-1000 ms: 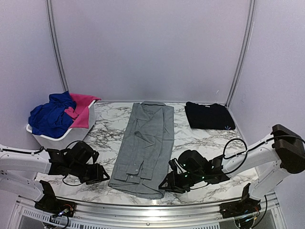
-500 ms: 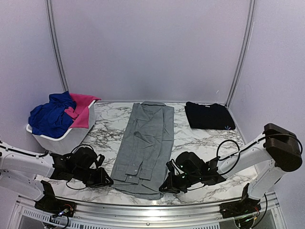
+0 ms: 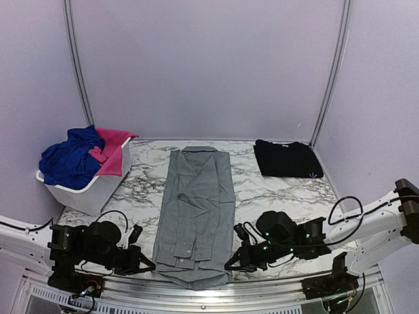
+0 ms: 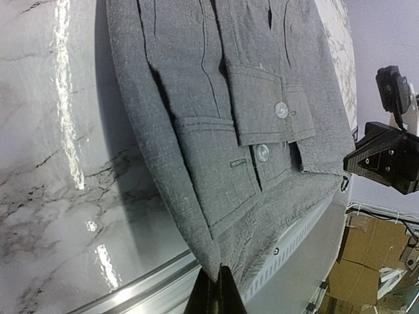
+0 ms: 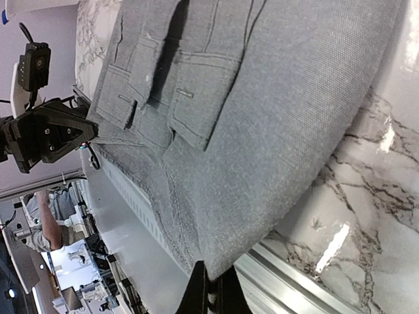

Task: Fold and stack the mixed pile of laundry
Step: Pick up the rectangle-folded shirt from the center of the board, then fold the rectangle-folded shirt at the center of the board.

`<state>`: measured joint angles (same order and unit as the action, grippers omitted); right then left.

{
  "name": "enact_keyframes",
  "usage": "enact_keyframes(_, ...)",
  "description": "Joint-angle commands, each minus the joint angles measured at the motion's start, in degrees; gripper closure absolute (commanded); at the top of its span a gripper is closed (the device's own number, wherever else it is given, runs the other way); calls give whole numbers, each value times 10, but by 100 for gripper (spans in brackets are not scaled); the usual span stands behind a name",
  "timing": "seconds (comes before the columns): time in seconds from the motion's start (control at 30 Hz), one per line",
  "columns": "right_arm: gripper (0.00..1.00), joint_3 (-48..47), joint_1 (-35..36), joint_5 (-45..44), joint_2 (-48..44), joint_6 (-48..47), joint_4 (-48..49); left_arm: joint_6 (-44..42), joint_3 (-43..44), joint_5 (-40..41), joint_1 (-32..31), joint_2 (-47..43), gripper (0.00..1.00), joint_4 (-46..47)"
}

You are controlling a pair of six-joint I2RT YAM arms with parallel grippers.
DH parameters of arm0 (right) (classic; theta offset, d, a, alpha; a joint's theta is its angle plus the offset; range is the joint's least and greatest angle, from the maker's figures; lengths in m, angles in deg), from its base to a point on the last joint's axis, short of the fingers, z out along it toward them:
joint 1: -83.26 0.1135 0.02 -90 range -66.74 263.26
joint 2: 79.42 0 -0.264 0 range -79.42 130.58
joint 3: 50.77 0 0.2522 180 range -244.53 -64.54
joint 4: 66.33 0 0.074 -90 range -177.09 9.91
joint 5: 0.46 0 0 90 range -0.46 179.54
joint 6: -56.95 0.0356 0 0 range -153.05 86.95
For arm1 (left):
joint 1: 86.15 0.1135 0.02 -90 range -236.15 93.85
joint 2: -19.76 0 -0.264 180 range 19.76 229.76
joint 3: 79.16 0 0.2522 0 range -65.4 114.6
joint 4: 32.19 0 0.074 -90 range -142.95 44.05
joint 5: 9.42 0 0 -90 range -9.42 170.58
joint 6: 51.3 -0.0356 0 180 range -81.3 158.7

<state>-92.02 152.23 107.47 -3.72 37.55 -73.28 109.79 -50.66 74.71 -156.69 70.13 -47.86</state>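
A grey collared shirt (image 3: 195,209) lies face down and lengthwise down the middle of a marble-patterned desk (image 3: 275,190), collar at the far end and hem at the near edge, where the cloth spills slightly onto the metal rail (image 3: 209,288). The garment is flattened into a long, narrow panel, its sleeves folded in over the back. The left wrist view shows two cuffs (image 4: 255,98) lying on the body near the hem, each with a pale button (image 4: 281,110), and the weave reads as a fine heathered grey with a few soft creases.

The left claw (image 3: 145,265) is pinched tight on the near-left corner of the hem, its fingers together with the cloth running between them. The right claw (image 3: 230,263) is clamped the same way on the near-right corner. Both sit low at the desk's front edge, one on each side of the shirt.

A black garment (image 3: 287,159), folded into a neat rectangle, rests at the far right of the desk, well apart from the shirt. At the far left a white basket (image 3: 85,196) holds a crumpled royal blue piece (image 3: 69,160) and a hot-pink piece (image 3: 112,154), both heaped above its rim
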Motion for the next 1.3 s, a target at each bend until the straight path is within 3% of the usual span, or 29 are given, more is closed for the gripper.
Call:
enact_keyframes(0.0,100,-7,8,-47,-53,21,-41,33,33,53,-16,-28,100,-49)
enact_keyframes(0.27,100,-27,-32,-86,-114,1,-89,0,108,87,10,-18,100,-78)
enact_keyframes(0.43,100,-52,-133,-32,-100,-66,-91,-56,157,33,103,35,100,-77)
enact_keyframes(0.57,100,-102,-233,47,-35,-135,-78,-126,232,-17,197,121,100,-74)
enact_keyframes(0.87,100,-301,-379,172,203,-261,-85,-221,406,-75,307,383,100,-36)
enact_keyframes(1.07,100,-391,-428,221,317,-293,-92,-234,463,-88,350,478,100,0)
enact_keyframes(1.27,100,-459,-442,245,362,-310,-102,-244,510,-91,364,526,100,14)
